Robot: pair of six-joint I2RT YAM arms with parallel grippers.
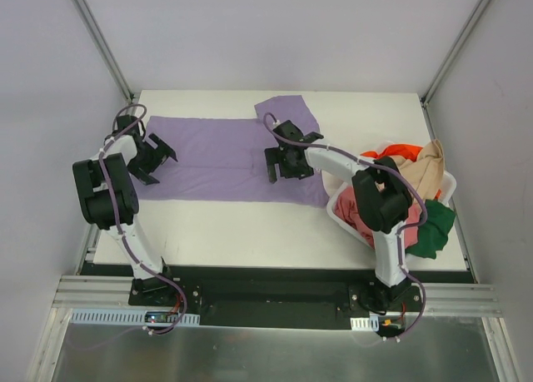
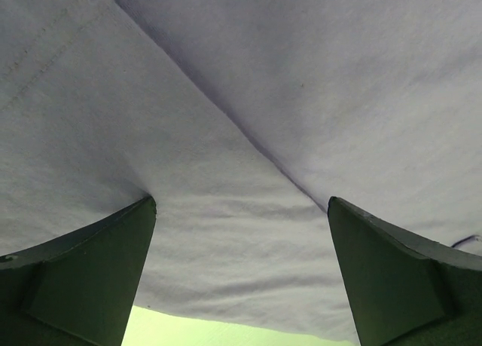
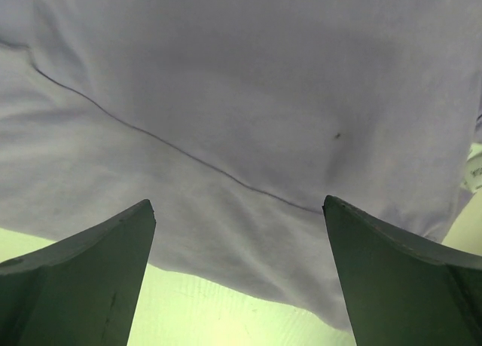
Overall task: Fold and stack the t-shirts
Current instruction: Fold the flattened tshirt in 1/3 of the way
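Our left pincer (image 1: 160, 166) and right pincer (image 1: 275, 164) both stand apart, holding nothing, over the purple shirt (image 1: 218, 161) spread flat toward the tabletop's (image 1: 250, 232) far edge.

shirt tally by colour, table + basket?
lavender t-shirt, spread on the table: 1
orange-red t-shirt, in the white basket: 1
beige t-shirt, in the basket: 1
pink t-shirt, in the basket: 1
dark green t-shirt, hanging over the basket's edge: 1
Total: 5 visible
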